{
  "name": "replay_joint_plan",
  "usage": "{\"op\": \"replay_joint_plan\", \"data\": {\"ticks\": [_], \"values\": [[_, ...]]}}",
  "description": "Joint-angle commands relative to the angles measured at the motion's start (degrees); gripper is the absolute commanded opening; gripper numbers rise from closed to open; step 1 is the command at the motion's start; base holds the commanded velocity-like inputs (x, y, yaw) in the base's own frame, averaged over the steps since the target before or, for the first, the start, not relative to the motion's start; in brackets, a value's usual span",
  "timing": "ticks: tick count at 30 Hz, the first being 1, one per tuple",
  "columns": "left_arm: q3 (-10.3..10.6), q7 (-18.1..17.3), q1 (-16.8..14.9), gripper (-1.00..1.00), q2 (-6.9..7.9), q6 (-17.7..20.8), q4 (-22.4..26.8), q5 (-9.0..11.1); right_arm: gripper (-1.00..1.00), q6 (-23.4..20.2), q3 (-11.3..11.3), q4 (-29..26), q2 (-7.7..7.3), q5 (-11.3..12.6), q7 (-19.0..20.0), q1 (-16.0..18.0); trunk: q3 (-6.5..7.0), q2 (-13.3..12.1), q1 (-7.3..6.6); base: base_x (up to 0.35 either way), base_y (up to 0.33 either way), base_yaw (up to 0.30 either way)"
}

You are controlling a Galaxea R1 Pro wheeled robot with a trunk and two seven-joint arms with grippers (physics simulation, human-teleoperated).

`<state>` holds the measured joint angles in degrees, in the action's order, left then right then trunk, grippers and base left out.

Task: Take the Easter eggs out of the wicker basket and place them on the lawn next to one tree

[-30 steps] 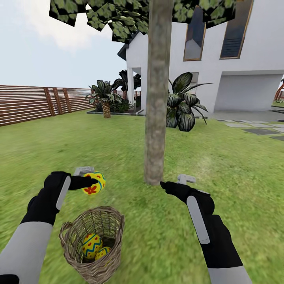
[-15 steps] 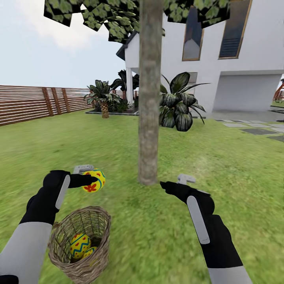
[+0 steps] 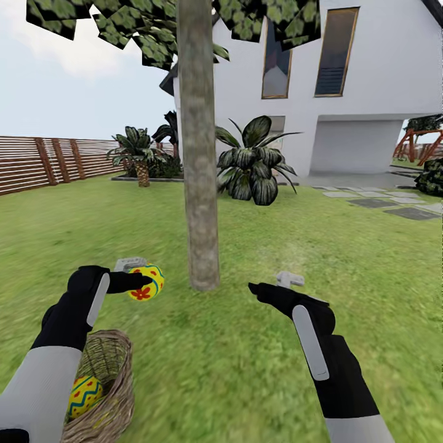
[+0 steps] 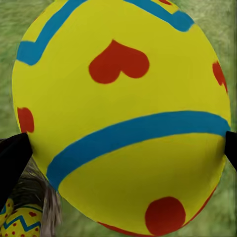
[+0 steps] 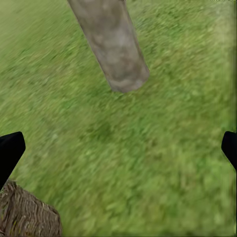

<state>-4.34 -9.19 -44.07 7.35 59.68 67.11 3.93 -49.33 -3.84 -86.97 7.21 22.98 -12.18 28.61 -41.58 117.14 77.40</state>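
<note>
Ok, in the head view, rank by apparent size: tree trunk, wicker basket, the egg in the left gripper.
1. Tree trunk
2. Wicker basket, though partly hidden by the left arm
3. Egg in the left gripper

Lawn (image 3: 258,344) under basket (image 3: 114,394) (tree (image 3: 200,184) too)

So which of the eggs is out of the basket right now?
The egg clamped in the left pincer, held above the lawn. Another egg sits inside the wicker basket.
</note>
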Motion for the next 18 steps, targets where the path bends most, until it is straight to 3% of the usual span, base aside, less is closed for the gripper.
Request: {"op": "replay_joint_plan", "data": {"ticks": [1,7,15,18], "values": [[-0.1,0.1,0.0,-1.0,-0.03,0.3,0.0,0.4,1.0,-0.1,0.0,0.0,-0.01,0.6,-0.6,0.0,-0.06,0.0,-0.01,0.0,-0.314,-0.008],[-0.1,0.2,0.0,-1.0,-0.04,0.3,-0.1,0.4,1.0,-0.1,0.1,0.0,-0.01,0.7,-0.6,0.0,0.03,0.0,-0.01,0.001,-0.314,-0.049],[-0.1,0.2,0.0,-1.0,0.03,0.3,-0.3,0.3,1.0,-0.1,0.1,-0.1,-0.01,0.7,-0.6,0.0,0.51,0.0,-0.01,0.107,-0.309,-0.205],[-0.1,2.1,0.0,-1.0,-0.15,0.3,-0.4,0.2,1.0,-0.1,0.1,0.0,-0.03,0.6,-0.6,0.0,0.71,0.0,-0.01,0.173,-0.295,-0.222]]}}
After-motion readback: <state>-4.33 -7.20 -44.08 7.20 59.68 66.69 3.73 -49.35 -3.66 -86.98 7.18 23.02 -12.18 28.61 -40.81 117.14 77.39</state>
